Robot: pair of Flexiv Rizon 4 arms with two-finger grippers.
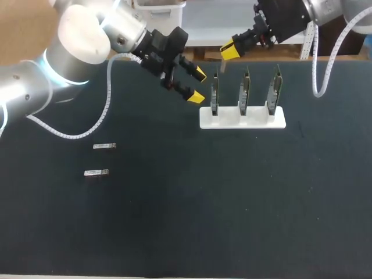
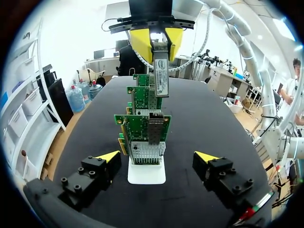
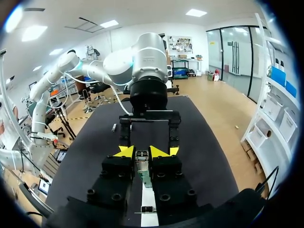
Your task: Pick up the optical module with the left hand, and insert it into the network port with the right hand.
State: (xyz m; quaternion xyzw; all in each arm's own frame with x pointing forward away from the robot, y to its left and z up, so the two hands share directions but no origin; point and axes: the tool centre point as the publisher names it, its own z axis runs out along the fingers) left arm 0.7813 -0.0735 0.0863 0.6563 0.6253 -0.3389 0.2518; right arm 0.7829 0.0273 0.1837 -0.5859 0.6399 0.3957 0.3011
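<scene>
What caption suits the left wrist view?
Open left gripper faces the card rack; right gripper holds a module above it.

Holder (image 1: 256, 119) with 3 upright cards (image 1: 246, 90), narrow gaps between. The left gripper (image 1: 198, 85) crowds leftmost card's left; right gripper (image 1: 231, 52) with optical module (image 2: 161, 76) blocks above. Bare mat (image 1: 232, 192) in front.

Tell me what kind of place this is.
Probably a robotics test bench for electronics assembly: a left gripper and a right gripper holding a module over a dark table, a white rack of three network cards, two loose modules.
</scene>
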